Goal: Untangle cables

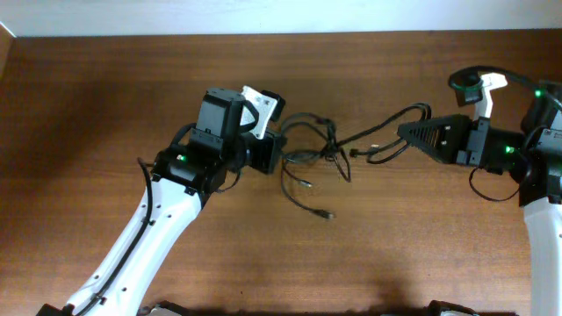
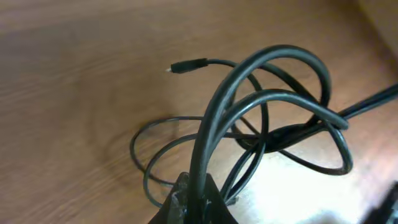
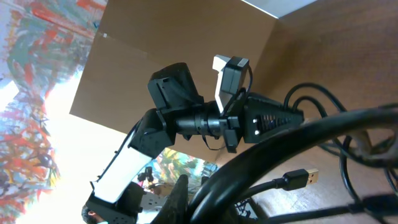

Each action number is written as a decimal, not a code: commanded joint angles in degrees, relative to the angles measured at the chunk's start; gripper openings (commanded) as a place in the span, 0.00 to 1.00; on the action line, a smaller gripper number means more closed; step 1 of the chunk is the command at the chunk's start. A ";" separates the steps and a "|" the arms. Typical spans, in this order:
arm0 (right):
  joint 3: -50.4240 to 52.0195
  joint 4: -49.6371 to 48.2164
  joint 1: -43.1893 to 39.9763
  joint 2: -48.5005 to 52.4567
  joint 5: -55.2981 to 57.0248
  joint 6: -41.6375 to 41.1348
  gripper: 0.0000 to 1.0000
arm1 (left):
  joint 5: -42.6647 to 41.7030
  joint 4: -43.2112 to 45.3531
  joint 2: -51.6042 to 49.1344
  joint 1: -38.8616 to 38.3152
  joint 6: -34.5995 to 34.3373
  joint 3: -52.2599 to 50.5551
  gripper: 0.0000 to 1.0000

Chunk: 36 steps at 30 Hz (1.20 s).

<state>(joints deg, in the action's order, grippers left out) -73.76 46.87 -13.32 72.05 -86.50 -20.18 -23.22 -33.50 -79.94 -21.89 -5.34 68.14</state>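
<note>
A tangle of dark cables (image 1: 318, 145) hangs in the air between my two grippers. My left gripper (image 1: 283, 151) is at the tangle's left side. In the left wrist view its jaws (image 2: 200, 198) are shut on a thick dark cable (image 2: 267, 99) that loops upward. A thin cable with a small plug (image 2: 186, 65) lies beyond. My right gripper (image 1: 402, 132) is at the tangle's right end. In the right wrist view its jaws (image 3: 208, 199) are shut on a thick black cable (image 3: 292, 146). A USB plug (image 3: 305, 176) lies just under it.
Thin cable ends with plugs trail toward the table front (image 1: 328, 213). The wooden table (image 1: 132, 88) has a white wall along its far edge. The left arm's gripper shows in the right wrist view (image 3: 270, 118).
</note>
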 commanded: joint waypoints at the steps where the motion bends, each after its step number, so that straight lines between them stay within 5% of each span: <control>1: -0.42 -2.67 -0.63 -0.92 3.89 0.39 0.04 | 1.62 -0.39 1.05 0.31 4.55 0.26 0.00; 4: -0.42 -1.81 -0.63 -0.92 17.75 0.42 0.04 | -13.73 -0.22 1.20 0.31 12.52 0.28 0.00; 5: -0.42 1.05 -0.63 -0.92 26.69 0.39 0.16 | -19.71 0.20 1.33 0.31 14.34 0.28 0.00; 7: -0.42 8.79 -0.63 -0.92 41.51 0.39 0.66 | -25.70 0.66 1.99 0.33 15.76 0.28 0.00; 9: -0.42 13.55 -0.63 -0.92 47.36 1.40 0.84 | -25.81 2.16 3.17 0.31 15.72 0.28 0.00; 12: -0.42 18.75 -0.59 -0.92 45.40 8.26 0.85 | -26.10 6.71 5.42 0.33 13.40 0.28 0.00; 15: -0.42 22.84 -0.57 -0.94 30.36 20.81 0.85 | -26.05 9.97 5.95 0.31 11.28 0.28 0.00; 18: -0.42 28.37 -0.57 -0.94 23.50 31.98 0.85 | -26.14 18.10 5.95 0.07 -4.24 0.28 0.00; 20: -0.42 28.65 -0.57 -0.94 24.57 32.20 0.85 | -29.44 24.22 5.95 -1.14 -11.19 0.28 0.00; 26: -0.42 27.06 -0.57 -0.92 26.56 32.13 0.85 | -27.80 29.68 5.92 -9.88 -11.39 0.28 0.00; 32: -0.42 21.24 -0.59 -0.22 56.02 16.55 0.85 | -28.48 31.45 5.95 -15.08 -12.02 0.28 0.00; 36: -0.39 22.36 -0.59 1.97 70.38 13.42 0.85 | -28.46 31.28 7.78 -13.44 -11.98 0.28 0.00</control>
<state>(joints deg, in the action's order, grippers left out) -74.15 69.34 -12.71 71.42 -35.90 -3.07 -47.51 -3.81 -76.03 -36.86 -17.19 67.00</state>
